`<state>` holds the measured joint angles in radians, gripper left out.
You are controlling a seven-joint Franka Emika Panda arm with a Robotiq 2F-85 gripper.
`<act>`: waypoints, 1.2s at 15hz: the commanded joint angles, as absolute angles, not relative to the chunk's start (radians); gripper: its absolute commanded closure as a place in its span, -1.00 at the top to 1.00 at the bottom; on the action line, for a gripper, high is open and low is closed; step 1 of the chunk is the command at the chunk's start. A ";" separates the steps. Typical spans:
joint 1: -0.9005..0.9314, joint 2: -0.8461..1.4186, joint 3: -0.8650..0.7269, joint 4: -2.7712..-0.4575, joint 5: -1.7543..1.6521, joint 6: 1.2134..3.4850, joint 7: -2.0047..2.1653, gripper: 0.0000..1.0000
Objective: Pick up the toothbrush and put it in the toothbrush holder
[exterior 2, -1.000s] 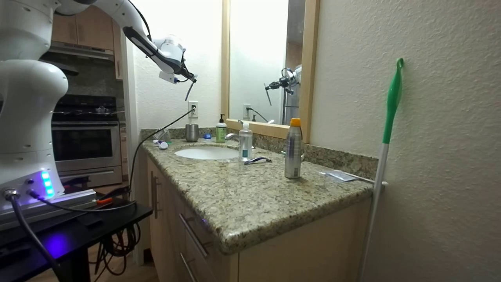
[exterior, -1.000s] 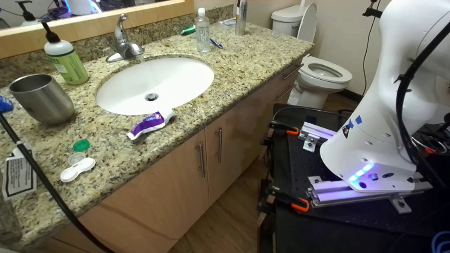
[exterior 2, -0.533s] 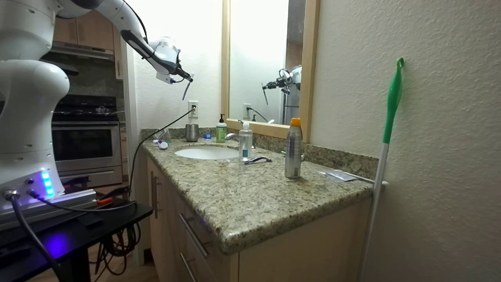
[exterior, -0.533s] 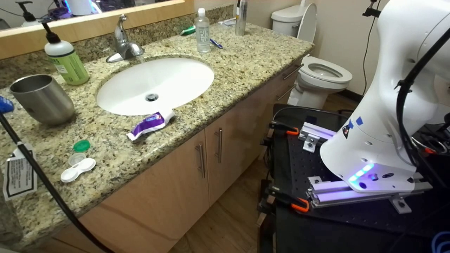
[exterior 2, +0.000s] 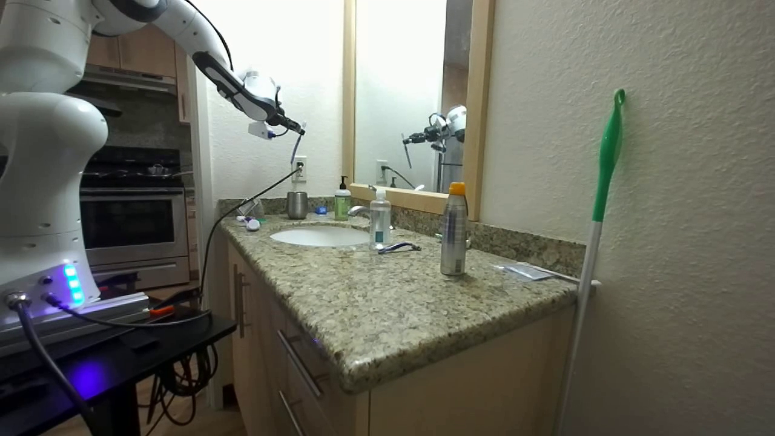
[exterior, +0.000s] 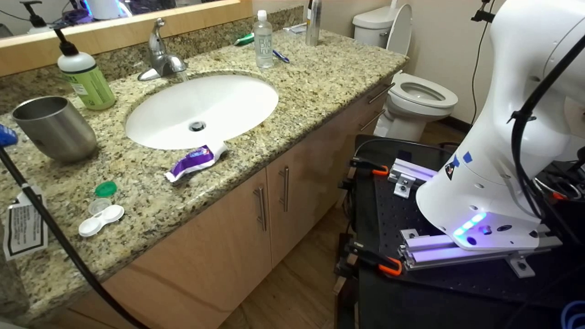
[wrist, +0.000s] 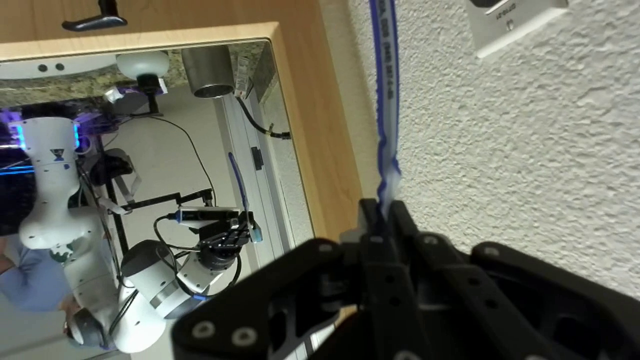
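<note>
The toothbrush (exterior 2: 296, 149), slim with a pale handle edged in blue, hangs from my gripper (exterior 2: 303, 131) in an exterior view, slightly tilted, long handle down. In the wrist view the gripper (wrist: 384, 210) is shut on the toothbrush (wrist: 388, 90); the other end is hidden behind the fingers. The mirror reflection shows a short bluish end beyond the fingers. The toothbrush holder, a grey metal cup (exterior: 57, 130), stands upright on the counter; it also shows in an exterior view (exterior 2: 296, 205), well below the gripper. The wrist view shows the cup only in the mirror.
A green soap bottle (exterior: 87, 82) stands beside the cup. A black cable (exterior 2: 257, 197) runs from the wall outlet (exterior 2: 299, 168) across the counter end. The sink (exterior: 205, 109), purple toothpaste tube (exterior: 196, 162), faucet (exterior: 160, 55), clear bottle (exterior: 263, 43) and mirror (exterior 2: 399, 97) are nearby.
My gripper, holding the toothbrush, has shifted slightly left and then back right, and is now a little lower. The toothbrush hangs slightly more upright. The objects on the counter have not moved.
</note>
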<state>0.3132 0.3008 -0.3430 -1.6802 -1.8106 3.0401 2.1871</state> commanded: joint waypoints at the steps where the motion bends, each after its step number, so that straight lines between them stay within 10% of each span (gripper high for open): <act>1: 0.317 0.347 -0.336 -1.658 -1.876 3.000 2.271 -0.97; 18: 0.322 0.452 -0.339 -1.659 -1.911 2.913 2.349 -0.97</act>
<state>0.3174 0.4249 -0.3420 -1.6776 -1.8718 2.9462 2.3062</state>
